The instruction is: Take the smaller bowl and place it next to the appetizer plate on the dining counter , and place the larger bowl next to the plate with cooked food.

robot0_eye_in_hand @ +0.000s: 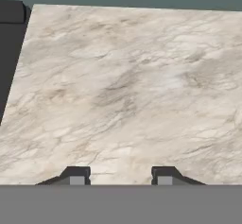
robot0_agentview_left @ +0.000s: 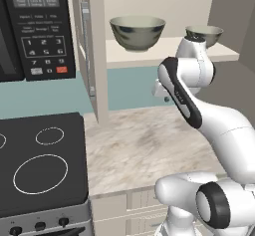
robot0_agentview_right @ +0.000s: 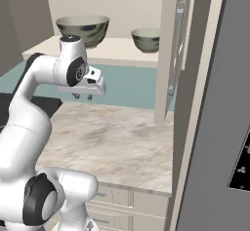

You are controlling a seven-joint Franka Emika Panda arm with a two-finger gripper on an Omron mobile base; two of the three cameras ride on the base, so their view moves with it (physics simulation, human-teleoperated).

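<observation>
left base view puts the larger bowl in the upper middle of the frame, on a pale shelf inside an open cabinet. its outside is a mottled grey-green glaze and its inside is pale cream. the smaller bowl sits at the upper right on the same shelf, well apart from its twin, with the same glaze and partly hidden behind the white arm. the arm rises from the lower right, bends at a dark elbow and reaches up toward the shelf edge. a marble counter spreads across the middle, a black stovetop fills the lower left and a microwave hangs at the upper left.

right base view shows the larger bowl at the upper left and the smaller bowl in the upper middle, both upright on the shelf. the arm climbs from the lower left and folds over, so the hand points down above the counter. the gripper hangs left of centre, below the shelf and clear of both bowls, its short dark tips standing a little apart with nothing between them.

hand view looks down on the veined marble counter, with the dark stovetop edge along the left side. the two fingertips rise at the bottom of the frame, parted, with bare marble showing in the gap.
</observation>
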